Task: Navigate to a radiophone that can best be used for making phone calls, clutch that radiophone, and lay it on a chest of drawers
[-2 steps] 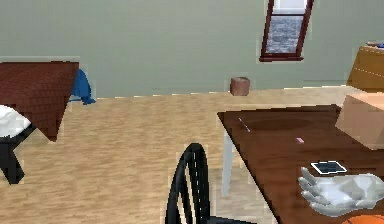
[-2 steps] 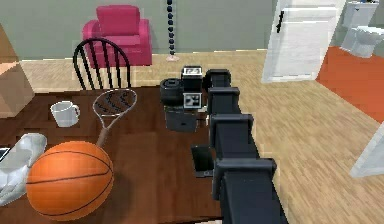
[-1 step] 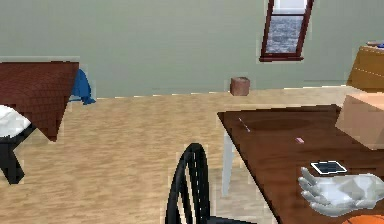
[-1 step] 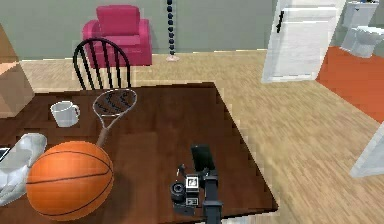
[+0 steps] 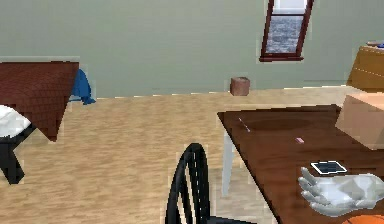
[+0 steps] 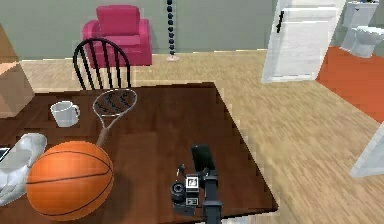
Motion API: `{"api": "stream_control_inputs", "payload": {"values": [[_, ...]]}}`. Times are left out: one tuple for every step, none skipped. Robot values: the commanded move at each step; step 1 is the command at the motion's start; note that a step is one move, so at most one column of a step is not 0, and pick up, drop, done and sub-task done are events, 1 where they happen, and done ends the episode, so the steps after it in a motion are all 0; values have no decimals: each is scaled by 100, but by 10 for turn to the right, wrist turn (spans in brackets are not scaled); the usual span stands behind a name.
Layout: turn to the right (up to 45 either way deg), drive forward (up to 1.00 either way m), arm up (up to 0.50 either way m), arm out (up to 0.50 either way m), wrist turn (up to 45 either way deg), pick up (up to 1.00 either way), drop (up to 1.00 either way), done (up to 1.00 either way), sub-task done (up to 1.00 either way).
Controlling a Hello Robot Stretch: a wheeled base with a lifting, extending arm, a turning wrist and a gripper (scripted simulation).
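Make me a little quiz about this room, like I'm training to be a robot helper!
1. True or false: the ball lies on the floor.
2. What colour is the armchair? A green, B pink, C blue.
3. Fill in: the racket lies next to a white ____.

Key
1. False: the ball lies on the table.
2. B.
3. mug.
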Motion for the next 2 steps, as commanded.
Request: {"api": "stream_control_inputs", "payload": {"values": [[0,0,10,0,0,0,0,0,0],[0,0,22,0,0,0,0,0,0]]}}
